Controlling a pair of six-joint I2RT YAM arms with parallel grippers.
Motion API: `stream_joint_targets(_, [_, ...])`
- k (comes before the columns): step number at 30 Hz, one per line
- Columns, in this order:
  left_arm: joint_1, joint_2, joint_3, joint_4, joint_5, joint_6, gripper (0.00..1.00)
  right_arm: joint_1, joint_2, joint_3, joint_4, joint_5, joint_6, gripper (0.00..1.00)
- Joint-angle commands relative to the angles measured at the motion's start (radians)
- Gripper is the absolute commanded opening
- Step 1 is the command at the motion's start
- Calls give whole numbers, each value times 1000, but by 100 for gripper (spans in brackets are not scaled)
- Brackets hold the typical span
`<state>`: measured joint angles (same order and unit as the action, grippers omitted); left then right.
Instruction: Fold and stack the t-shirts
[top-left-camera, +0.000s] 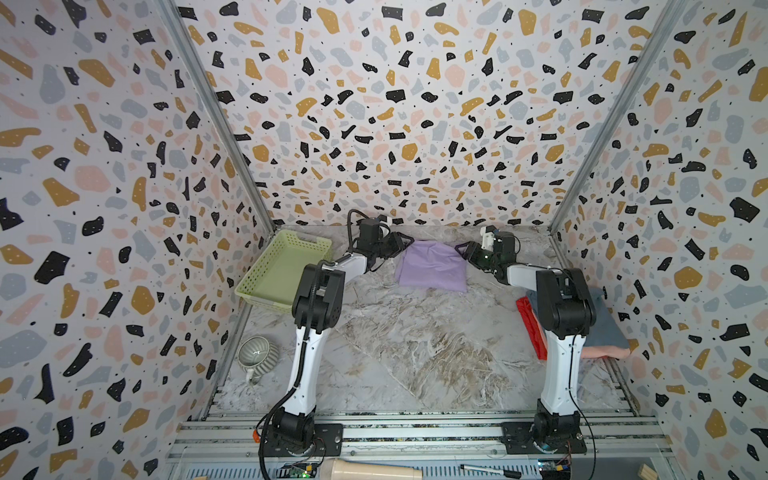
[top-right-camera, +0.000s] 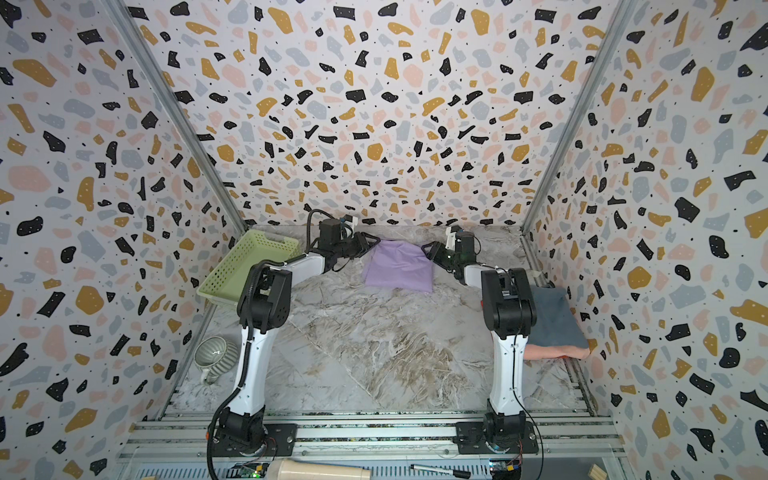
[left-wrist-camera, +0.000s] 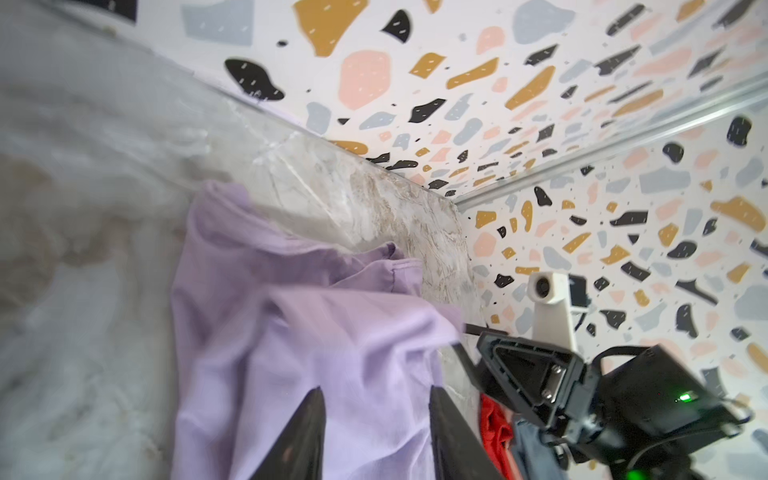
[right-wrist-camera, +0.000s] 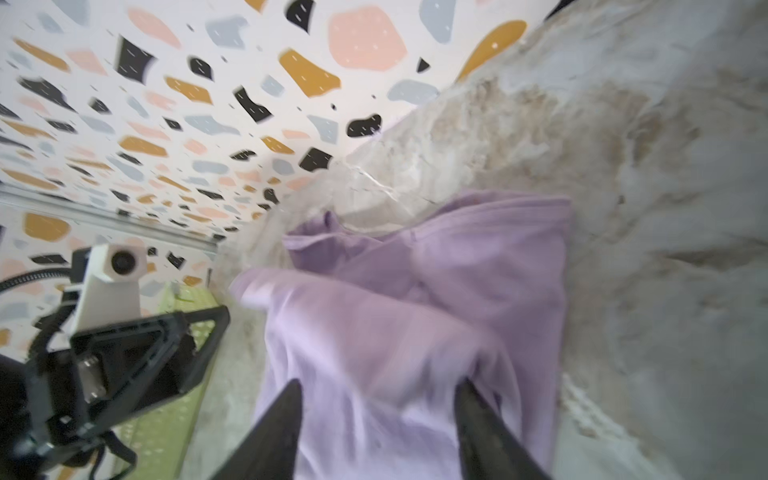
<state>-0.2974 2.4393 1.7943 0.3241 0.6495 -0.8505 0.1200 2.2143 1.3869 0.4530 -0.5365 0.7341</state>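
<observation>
Hovering both my pincers over the lavender t-shirt (top-left-camera: 432, 266) | my left gripper (left-wrist-camera: 375, 388): jaws apart, at its basket-side edge | my right gripper (right-wrist-camera: 381, 380): jaws apart, at its opposite edge | shirt lies folded, near the green lattice basket (top-left-camera: 282, 266) | blue-grey t-shirt (top-right-camera: 552, 320) on salmon t-shirt (top-right-camera: 557, 353), red t-shirt (top-left-camera: 532, 328) alongside, well beyond.

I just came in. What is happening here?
Two robot arms are folding t-shirts. The lavender t-shirt lies folded at the far end of the table, with the left gripper and the right gripper open on either side of it. On the right, a blue-grey t-shirt rests on a salmon pink t-shirt; a red t-shirt shows beside them.
</observation>
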Motion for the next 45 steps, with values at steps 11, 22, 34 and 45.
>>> stream_joint_targets(11, [29,-205,-221,96,-78,65,63,-7,-188,-140,5,78,-77,73])
stream_joint_targets(22, [-69,-313,-352,-322,-315,390,61,138,-220,-194,-290,271,-286,73])
stream_joint_targets(34, [-135,-279,-414,-282,-270,345,49,170,-181,-232,-327,310,-321,70])
stream_joint_targets(45, [-284,-300,-489,-65,-205,113,4,11,-550,-505,-218,130,-90,88])
